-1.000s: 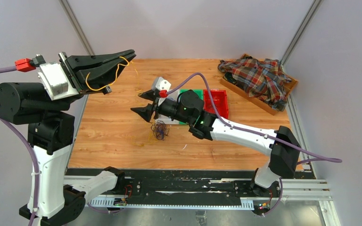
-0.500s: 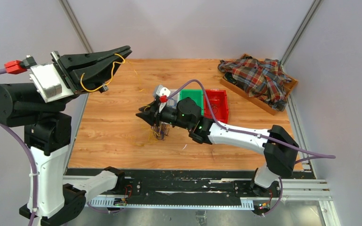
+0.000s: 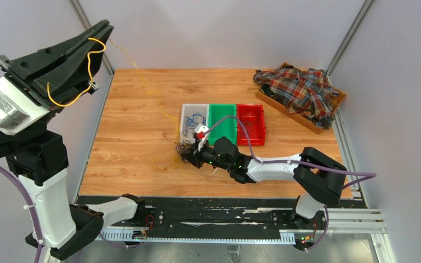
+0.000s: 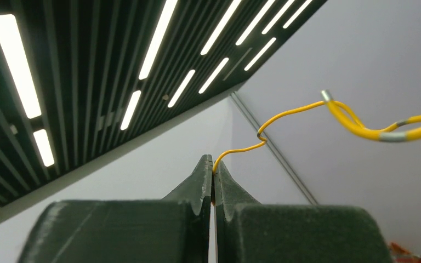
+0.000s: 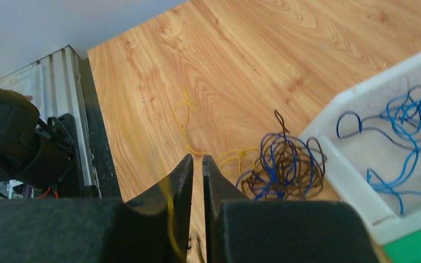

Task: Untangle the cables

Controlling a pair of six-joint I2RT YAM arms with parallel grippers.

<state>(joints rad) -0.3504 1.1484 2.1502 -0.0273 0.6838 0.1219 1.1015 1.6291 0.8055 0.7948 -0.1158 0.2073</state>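
Observation:
The cables (image 3: 185,148) lie as a small clump of blue and dark brown loops (image 5: 285,167) on the wooden table, beside a white bin. My left gripper (image 3: 105,26) is raised high at the far left, shut on a yellow cable (image 4: 285,115) at its tips (image 4: 214,164). That cable runs down toward the clump. My right gripper (image 3: 187,158) hangs low over the table just left of the clump. Its jaws (image 5: 197,159) stand a thin slit apart. A blurred yellow strand (image 5: 168,200) crosses the left finger toward the gap; whether it is gripped I cannot tell.
A white bin (image 3: 185,111) holds blue wires (image 5: 400,131), with a green bin (image 3: 222,125) and a red bin (image 3: 251,125) to its right. A plaid shirt (image 3: 301,90) fills a wooden tray at the back right. More yellow wire (image 5: 186,118) lies on the wood.
My left gripper rose up and to the left, drawing the yellow cable out. My right arm dropped low over the table beside the clump, and its jaws went from wide to nearly together.

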